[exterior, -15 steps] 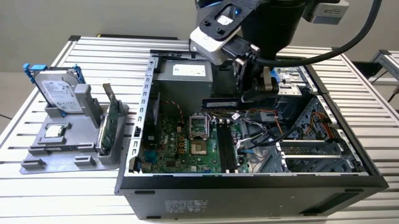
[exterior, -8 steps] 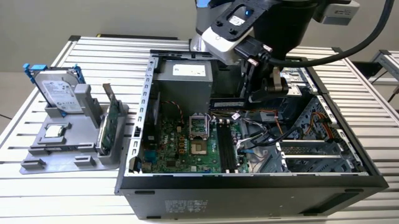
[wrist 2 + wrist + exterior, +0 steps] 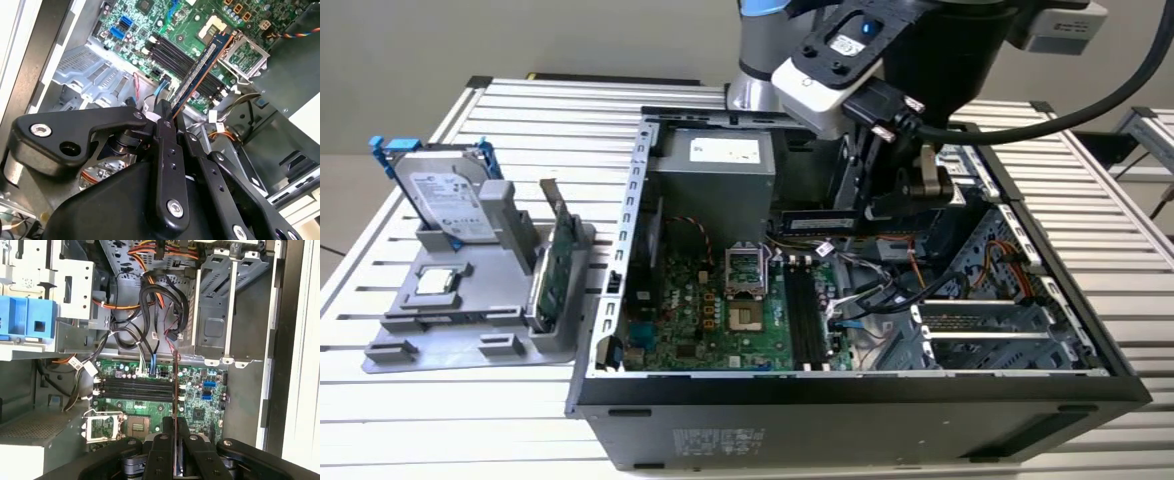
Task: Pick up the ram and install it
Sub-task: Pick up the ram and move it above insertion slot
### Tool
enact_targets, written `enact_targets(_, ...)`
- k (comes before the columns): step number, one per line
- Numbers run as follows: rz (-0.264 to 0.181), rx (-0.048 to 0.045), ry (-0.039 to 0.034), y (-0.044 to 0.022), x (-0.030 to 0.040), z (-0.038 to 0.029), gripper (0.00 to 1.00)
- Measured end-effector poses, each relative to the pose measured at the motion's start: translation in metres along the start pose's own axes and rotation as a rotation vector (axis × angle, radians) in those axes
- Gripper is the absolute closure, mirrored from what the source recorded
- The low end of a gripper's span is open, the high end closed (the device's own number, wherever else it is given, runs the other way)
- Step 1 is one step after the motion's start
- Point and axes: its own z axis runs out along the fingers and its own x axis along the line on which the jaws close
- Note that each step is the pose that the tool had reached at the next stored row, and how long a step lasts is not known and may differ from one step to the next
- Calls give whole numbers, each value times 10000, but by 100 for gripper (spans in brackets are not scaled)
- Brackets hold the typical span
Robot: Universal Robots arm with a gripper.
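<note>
The claw (image 3: 168, 117) is clamped on the ram (image 3: 202, 67). In the exterior view it sticks out toward 9 o'clock.

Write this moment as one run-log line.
gripper: shut on ram | ram: held in air over motherboard | memory slots: ram not seated | computer case: side open

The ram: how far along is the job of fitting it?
Not yet fitted. Pickup looks done: the gripper is shut on the ram, holding it over the motherboard's black memory slots inside the open case. Left: seating it in a slot.
</note>
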Motion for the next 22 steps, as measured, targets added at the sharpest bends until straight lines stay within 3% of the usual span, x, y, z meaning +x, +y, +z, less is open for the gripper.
enact_targets(22,0,0,1,122,-7,4,100)
